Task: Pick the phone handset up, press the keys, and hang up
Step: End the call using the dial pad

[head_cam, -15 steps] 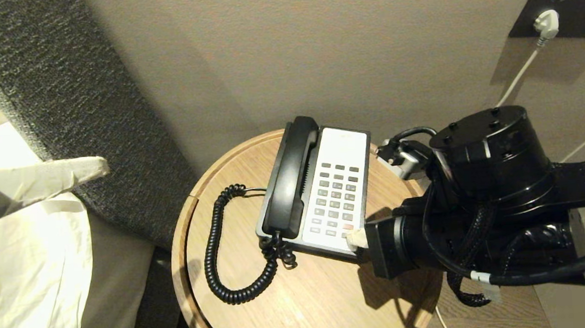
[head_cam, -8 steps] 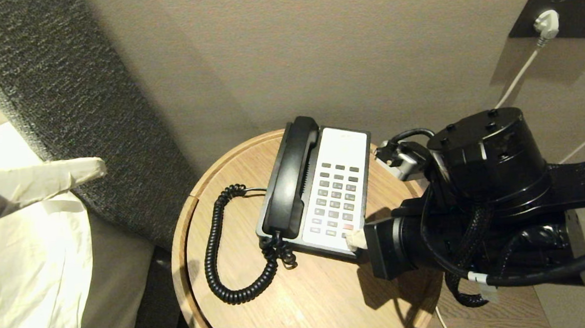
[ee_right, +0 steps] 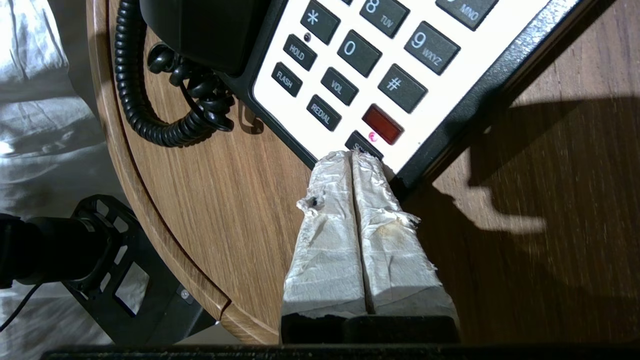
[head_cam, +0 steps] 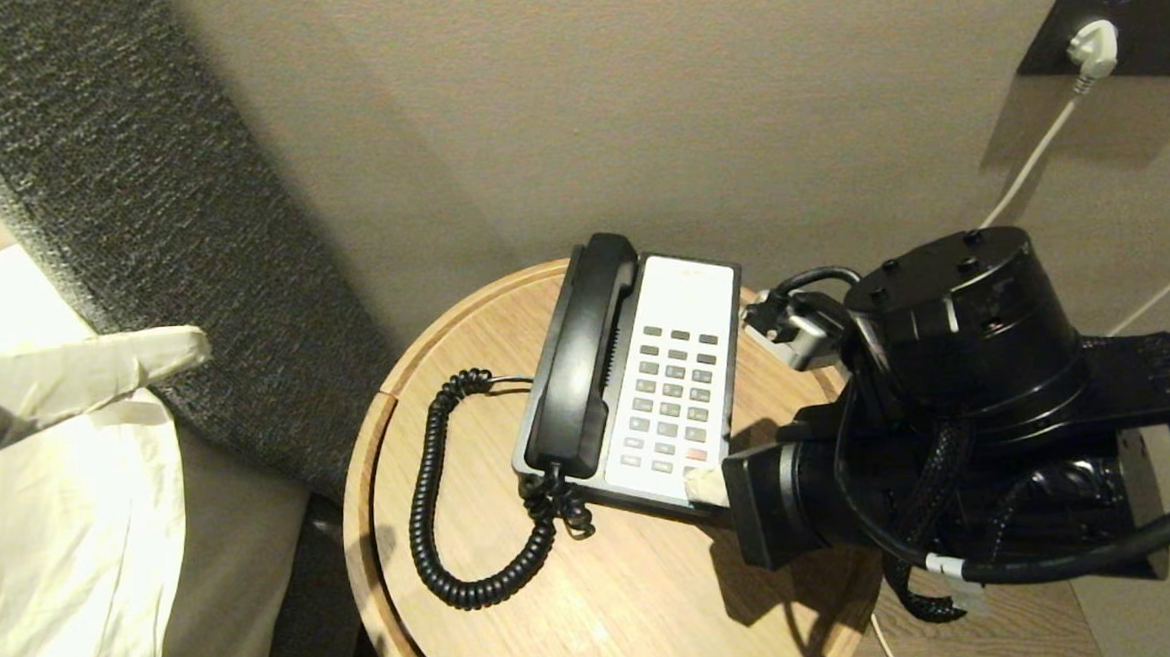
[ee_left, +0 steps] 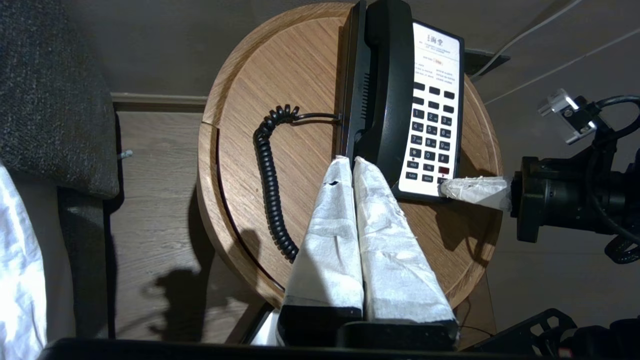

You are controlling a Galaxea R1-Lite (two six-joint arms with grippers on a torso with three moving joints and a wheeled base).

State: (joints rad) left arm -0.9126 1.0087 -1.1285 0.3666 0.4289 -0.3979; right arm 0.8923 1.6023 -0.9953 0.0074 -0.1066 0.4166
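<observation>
The black phone handset (head_cam: 582, 359) lies in its cradle on the left side of the phone base, its coiled cord (head_cam: 429, 507) looping over the table. The keys (head_cam: 671, 399) fill the white faceplate beside it. My right gripper (head_cam: 698, 483) is shut with nothing in it. Its taped tips (ee_right: 351, 154) sit on the lowest key, just below the red key (ee_right: 382, 123), at the faceplate's near right corner. My left gripper (ee_left: 352, 160) is shut and empty, hanging off to the left of the table (head_cam: 195, 341), well clear of the handset (ee_left: 387, 85).
The phone stands on a small round wooden table (head_cam: 610, 608) against a beige wall. A grey padded headboard (head_cam: 137, 192) and white bedding (head_cam: 56, 556) lie to the left. A wall socket with a white plug (head_cam: 1091, 47) is at the upper right.
My right arm has edged slightly downward, and its tips are still at the faceplate's corner. The left gripper, handset and phone have not moved.
</observation>
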